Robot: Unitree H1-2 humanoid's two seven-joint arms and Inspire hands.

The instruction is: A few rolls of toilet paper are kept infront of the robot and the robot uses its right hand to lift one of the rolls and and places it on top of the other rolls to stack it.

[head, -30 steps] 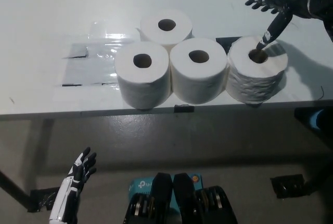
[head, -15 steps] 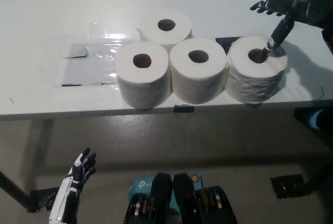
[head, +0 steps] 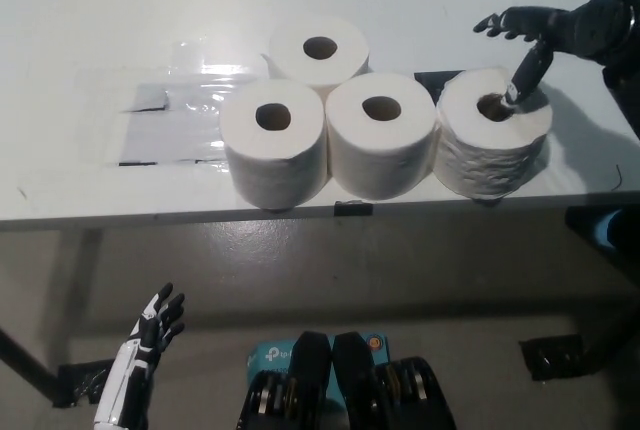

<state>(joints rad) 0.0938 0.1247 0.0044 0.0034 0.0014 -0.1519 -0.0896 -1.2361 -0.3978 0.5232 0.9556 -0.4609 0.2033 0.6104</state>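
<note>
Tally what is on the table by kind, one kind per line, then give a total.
Toilet paper rolls: 4, at and
Clear plastic sheet: 1
Total: 5

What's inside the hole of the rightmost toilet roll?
A black finger of the right hand reaches down to the core hole of the rightmost roll. The fingertip hides part of the hole; its depth can't be seen.
</note>
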